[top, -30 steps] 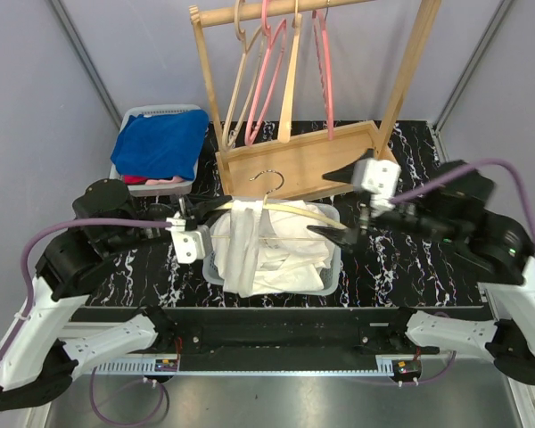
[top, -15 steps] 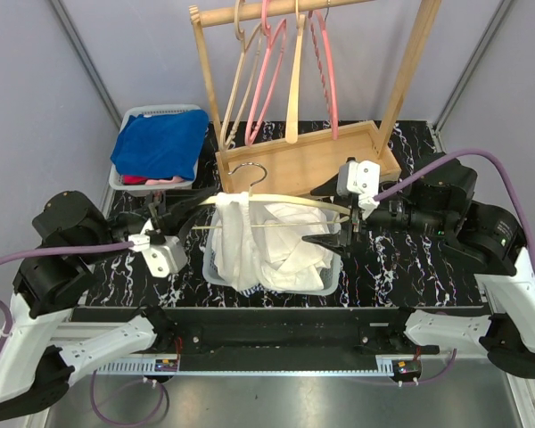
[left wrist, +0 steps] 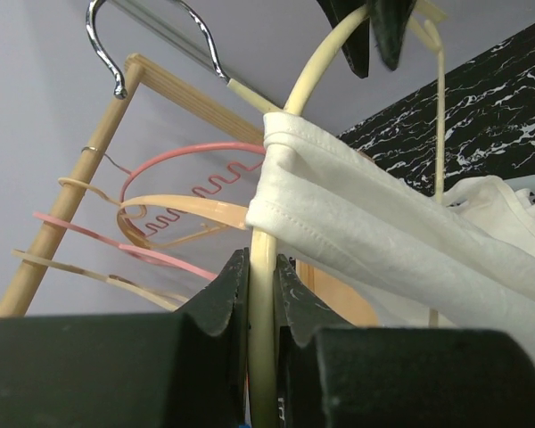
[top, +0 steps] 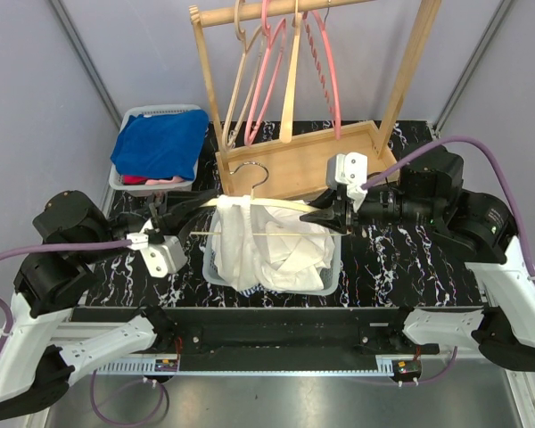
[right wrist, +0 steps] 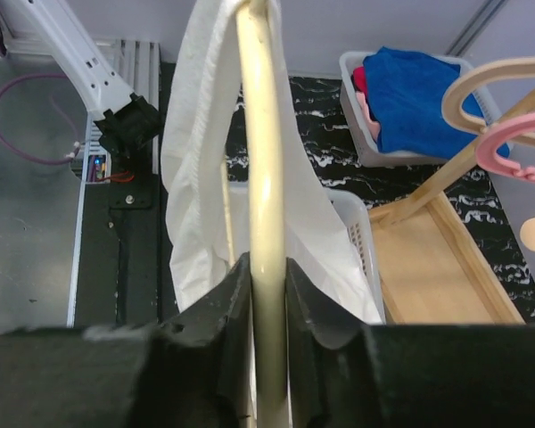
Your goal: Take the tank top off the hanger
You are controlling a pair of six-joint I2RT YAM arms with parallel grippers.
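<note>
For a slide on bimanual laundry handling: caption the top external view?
Left claw and right claw clamp opposite ends of the cream hanger, tank top draped on it, over the white basket.

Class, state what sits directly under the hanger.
A white basket, holding the bunched lower part of the tank top. The cloth covers the basket's bottom, so anything beneath is hidden.
</note>
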